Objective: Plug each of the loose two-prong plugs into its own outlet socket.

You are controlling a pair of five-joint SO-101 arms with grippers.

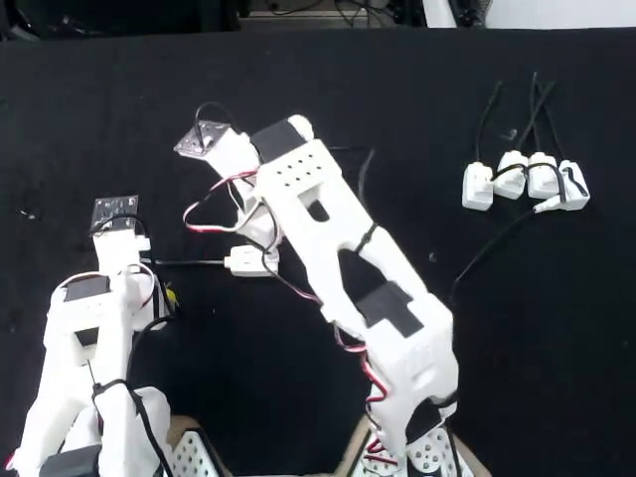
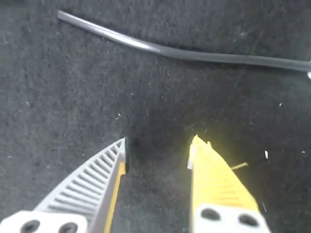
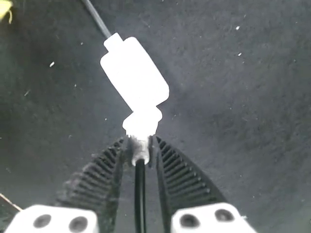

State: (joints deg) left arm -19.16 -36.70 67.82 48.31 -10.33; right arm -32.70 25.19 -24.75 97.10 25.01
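While tight, right hand (image 3: pixel 139 142) on plug (image 3: pixel 136 81)

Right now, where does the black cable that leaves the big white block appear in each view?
High view: the black cable runs leftward from the white block.
Left wrist view: the cable, apparently the same, crosses beyond the open left gripper.
Right wrist view: the cable leaves the far end of the block; the right gripper pinches the white plug at its near end.
Shared landmark: the left gripper's yellow finger.
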